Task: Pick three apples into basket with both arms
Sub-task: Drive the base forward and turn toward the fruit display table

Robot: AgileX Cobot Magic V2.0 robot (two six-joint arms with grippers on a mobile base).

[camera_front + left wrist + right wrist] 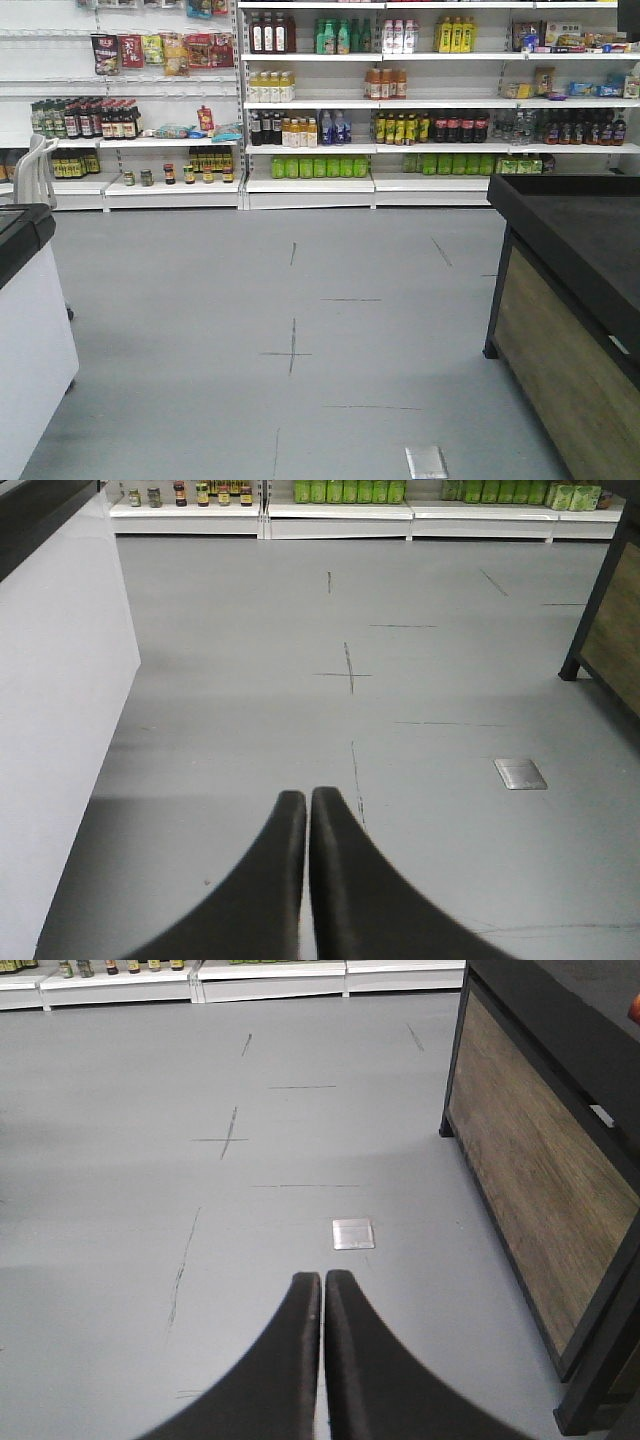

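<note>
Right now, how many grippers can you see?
2. The left gripper is at the bottom of the left wrist view, the right gripper at the bottom of the right wrist view, both shut on nothing above grey floor. Neither shows in the front view.

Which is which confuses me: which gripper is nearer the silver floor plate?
Right. The floor plate lies just ahead of the right gripper, but well rightward of the left gripper.

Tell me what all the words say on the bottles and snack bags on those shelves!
No words can be read in any view.
The snack bags: printed fronts, too blurred to read.
The bottles: labels too small to read.
The jars: labels too small to read.
The floor plate: no writing shows.
</note>
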